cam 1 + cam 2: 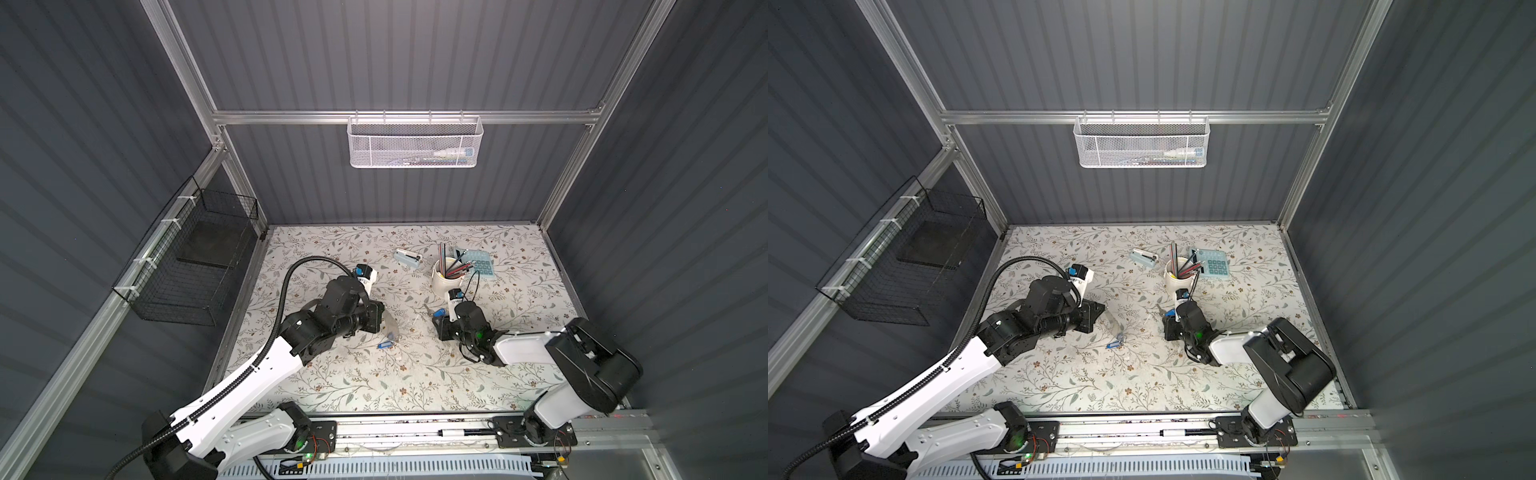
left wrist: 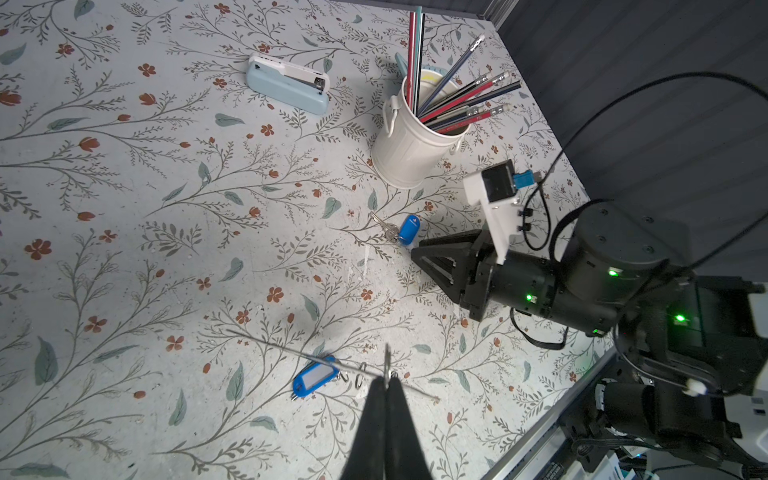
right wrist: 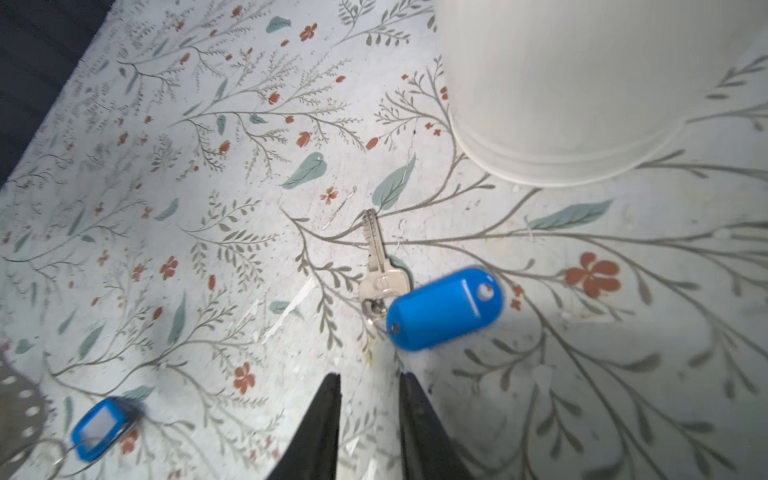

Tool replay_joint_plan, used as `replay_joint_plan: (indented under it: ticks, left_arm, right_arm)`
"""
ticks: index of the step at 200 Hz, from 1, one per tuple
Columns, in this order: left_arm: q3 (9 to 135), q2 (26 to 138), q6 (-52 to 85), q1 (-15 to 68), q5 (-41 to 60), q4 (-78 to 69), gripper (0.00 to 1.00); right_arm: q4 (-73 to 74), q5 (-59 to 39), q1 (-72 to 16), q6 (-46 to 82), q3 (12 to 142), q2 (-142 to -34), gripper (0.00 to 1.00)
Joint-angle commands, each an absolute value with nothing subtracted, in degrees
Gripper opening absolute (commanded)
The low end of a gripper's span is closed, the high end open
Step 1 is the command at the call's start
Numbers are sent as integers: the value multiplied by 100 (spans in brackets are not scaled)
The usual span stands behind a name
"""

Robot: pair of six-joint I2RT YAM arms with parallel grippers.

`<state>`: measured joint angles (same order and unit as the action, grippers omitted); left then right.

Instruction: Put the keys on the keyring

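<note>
Now, left claw [image 2: 387,380] clenches thin grey oval keyring [image 1: 390,324]; right claw [image 3: 370,380] released; likely-slippery metal key [image 3: 376,257], grab its blue tag [image 3: 444,309].

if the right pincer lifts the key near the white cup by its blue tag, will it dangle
Probably dangles: the key joins the blue tag only through a small ring. Likely light, being small beside the cup. Lying flat, the key may slide when nudged.

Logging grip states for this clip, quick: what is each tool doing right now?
Left tool: closed, pinching the thin flat grey oval keyring.
Right tool: open, holding nothing; the small blue-tagged metal key lies on the table before it.
</note>
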<state>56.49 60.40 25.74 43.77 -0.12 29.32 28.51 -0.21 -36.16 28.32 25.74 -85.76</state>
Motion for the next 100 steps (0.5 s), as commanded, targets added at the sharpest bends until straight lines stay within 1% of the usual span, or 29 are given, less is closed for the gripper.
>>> replay_joint_plan:
  ticks: [1, 19, 31, 41, 58, 65, 74, 100]
  left_arm:
    - [5739, 6056, 2575, 4349, 104, 2748, 0]
    - [5730, 6065, 2573, 4350, 123, 2733, 0]
    - [5713, 6056, 2575, 4350, 134, 2718, 0]
    - [5697, 6037, 2574, 4348, 129, 2721, 0]
    - [5682, 6002, 2567, 4348, 115, 2733, 0]
    - [5682, 5992, 2567, 4346, 110, 2742, 0]
    - [5667, 5962, 2571, 4346, 99, 2741, 0]
    - [5613, 5919, 2580, 4350, 70, 2715, 0]
  right_arm:
    - [1995, -119, -3622, 2934, 2592, -7975, 34]
    - [1057, -506, -3392, 2906, 2966, -7745, 36]
    - [316, -899, -3148, 2862, 3436, -7819, 37]
    - [-164, -1043, -3007, 2798, 3792, -7922, 37]
    - [-1113, -1064, -2940, 2618, 4530, -8208, 35]
    - [-1520, -1103, -2940, 2534, 4899, -8384, 33]
    - [-1798, -1125, -2946, 2444, 5190, -8531, 31]
    - [-1996, -949, -3024, 2110, 5504, -8847, 31]
